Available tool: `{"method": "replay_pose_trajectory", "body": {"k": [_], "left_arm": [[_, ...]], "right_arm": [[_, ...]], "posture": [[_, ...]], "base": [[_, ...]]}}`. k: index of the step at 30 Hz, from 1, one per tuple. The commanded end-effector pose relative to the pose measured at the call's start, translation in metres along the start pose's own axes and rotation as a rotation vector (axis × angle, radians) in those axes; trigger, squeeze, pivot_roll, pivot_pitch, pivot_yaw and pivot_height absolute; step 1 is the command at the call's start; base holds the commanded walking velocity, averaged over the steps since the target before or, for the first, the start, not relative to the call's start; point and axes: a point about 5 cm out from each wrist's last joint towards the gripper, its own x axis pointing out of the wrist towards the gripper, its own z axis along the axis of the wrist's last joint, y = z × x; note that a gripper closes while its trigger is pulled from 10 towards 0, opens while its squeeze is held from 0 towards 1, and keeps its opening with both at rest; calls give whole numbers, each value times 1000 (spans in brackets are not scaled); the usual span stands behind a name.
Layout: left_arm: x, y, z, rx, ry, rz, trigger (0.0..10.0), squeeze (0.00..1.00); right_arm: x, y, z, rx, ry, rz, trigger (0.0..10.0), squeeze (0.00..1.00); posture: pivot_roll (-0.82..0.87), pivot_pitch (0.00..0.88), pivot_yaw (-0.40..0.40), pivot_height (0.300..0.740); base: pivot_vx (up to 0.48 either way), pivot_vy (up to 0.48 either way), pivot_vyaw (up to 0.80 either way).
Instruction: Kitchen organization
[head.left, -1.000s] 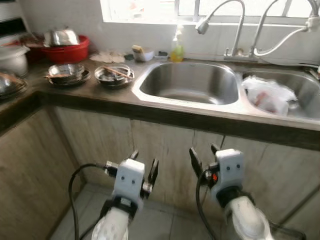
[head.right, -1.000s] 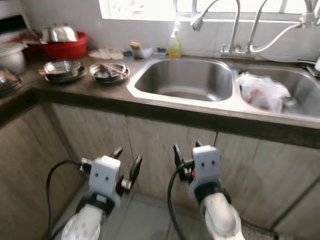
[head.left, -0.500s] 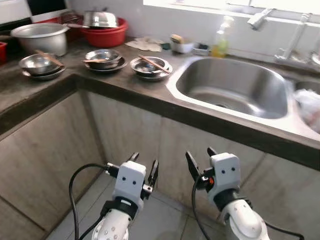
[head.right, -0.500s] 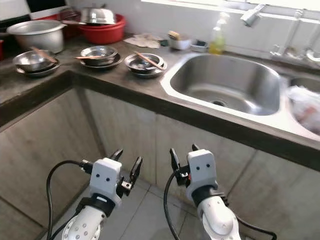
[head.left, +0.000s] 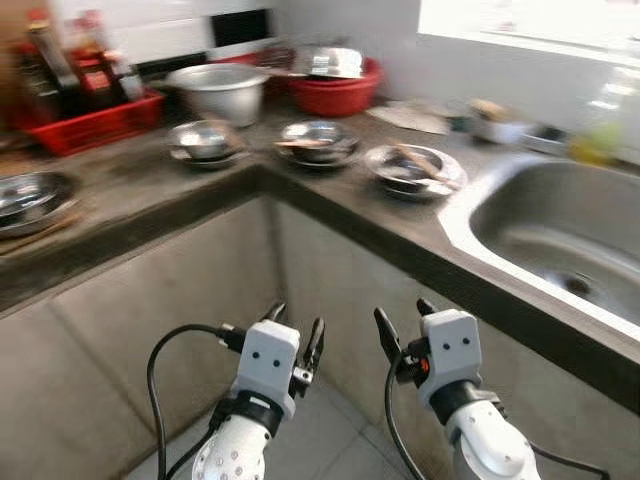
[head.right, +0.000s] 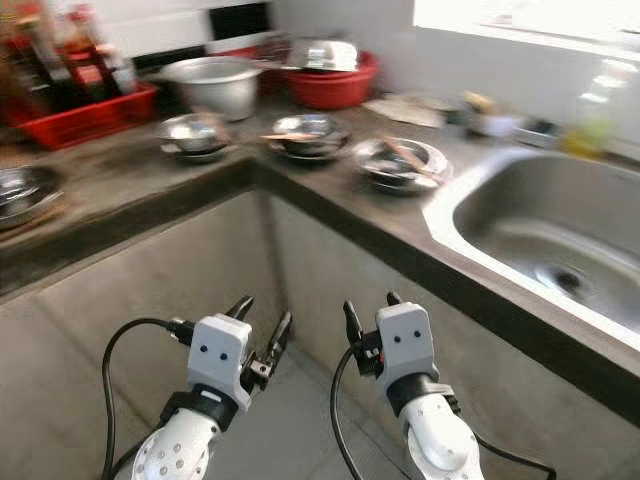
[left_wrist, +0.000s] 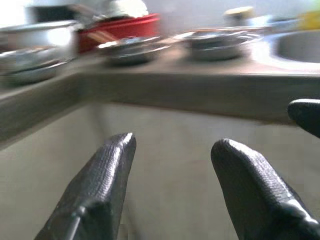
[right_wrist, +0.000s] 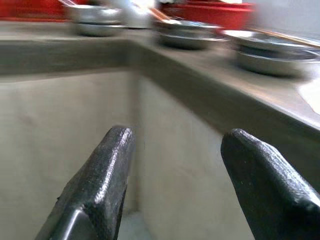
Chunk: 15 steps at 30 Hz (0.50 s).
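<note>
- A dark L-shaped countertop (head.left: 330, 205) wraps an inside corner over pale cabinet fronts (head.left: 130, 330), with a tiled floor below; the head views are somewhat blurred.
- A stainless sink (head.left: 560, 240) is set into the counter on the robot's right, under a bright window.
- Three stacks of steel dishes stand in a row near the counter's front edge — a steel bowl (head.left: 203, 140) towards the corner, a second bowl stack (head.left: 316, 140) beside it, and a dish with chopsticks (head.left: 414, 168) nearest the sink.
- Behind them stand a large metal pot (head.left: 218, 90) and a red basin (head.left: 335, 92) holding a shiny lid-like piece.
- On the left run of the counter a red crate (head.left: 92, 122) holds dark bottles, and another steel bowl (head.left: 28, 197) sits well apart, nearer the robot.
- The left gripper (head.left: 298, 335) hangs before the cabinet front, at about counter level, fingers spread with nothing between them.
- The right gripper (head.left: 405, 325) is just beside it at the same height — likewise spread and holding nothing.
</note>
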Motion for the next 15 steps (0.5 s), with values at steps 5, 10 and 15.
{"method": "replay_pose_trajectory", "body": {"k": [5,10,15], "left_arm": [[-1,4,-3,13,12,15,10000,0],[-1,4,-4,15,13,13,10000,0],[-1,4,-4,16,12,10,10000,0]], "right_arm": [[3,4,2,3,-18,20,10000,0],[3,4,2,0,-24,21,10000,0],[5,3,4,1,-35,18,10000,0]], "posture": [[143,55,-36,740],[143,42,-30,740],[140,38,-30,740]], "base": [[304,0,800],[302,0,800],[305,0,800]]}}
